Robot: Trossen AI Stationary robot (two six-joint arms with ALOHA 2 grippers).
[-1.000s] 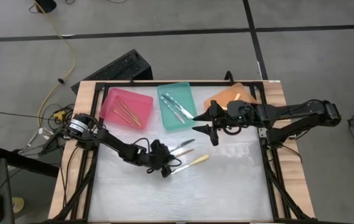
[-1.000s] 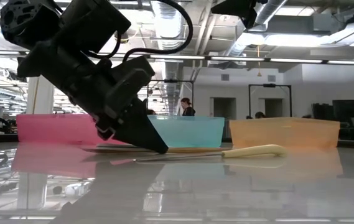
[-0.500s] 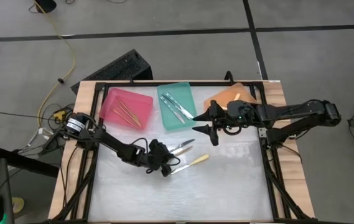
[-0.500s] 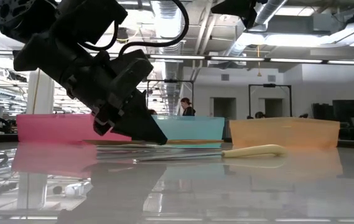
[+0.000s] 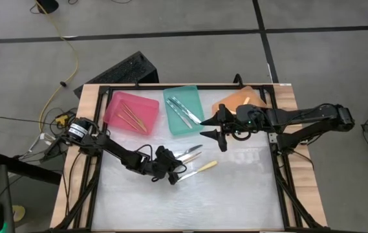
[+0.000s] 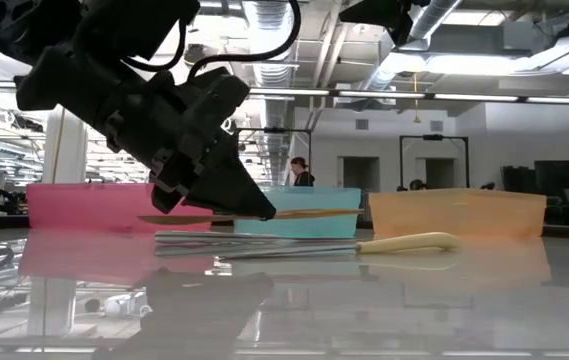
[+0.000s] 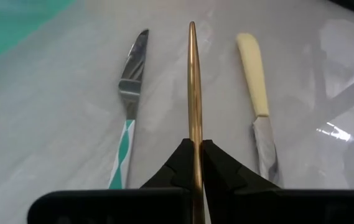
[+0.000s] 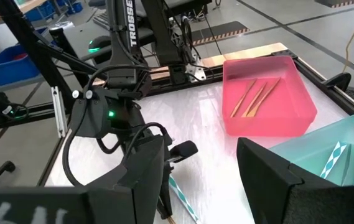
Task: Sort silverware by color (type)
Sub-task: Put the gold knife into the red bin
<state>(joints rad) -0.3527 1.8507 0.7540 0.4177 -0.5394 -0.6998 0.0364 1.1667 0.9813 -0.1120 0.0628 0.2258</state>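
Observation:
My left gripper [image 5: 169, 171] is over the table's middle, shut on a slim orange-tan utensil [image 6: 304, 214] that floats level above the table. Under it, a teal-patterned knife [image 7: 130, 93] and a pale yellow-handled knife [image 7: 254, 78] lie flat on the white top, also visible in the low view as the yellow handle [image 6: 409, 242]. My right gripper [image 5: 215, 131] hangs open in the air near the teal tray [image 5: 184, 111] and touches nothing. My left gripper pinches the orange-tan utensil between its two fingertips [image 7: 180, 163], at about the middle of its length [image 6: 276, 214]. The fingers slant down from the table's left side. The utensil is lifted clear and lies level, one end [image 7: 192, 37] sticking out ahead of the fingers.
Three trays stand along the far edge: the pink tray [image 5: 114, 110] with tan utensils, the teal tray with teal utensils, the orange tray [image 5: 234, 102] partly under my right arm. The near half of the white table top [image 5: 235, 194] is bare. A person [image 6: 297, 172] stands far behind.
My left gripper has risen from the table top, keeping its fingers shut. The orange-tan utensil, which lay on the table beside the other two, has come up with it and now hangs level above them. The two knives have stayed where they were.

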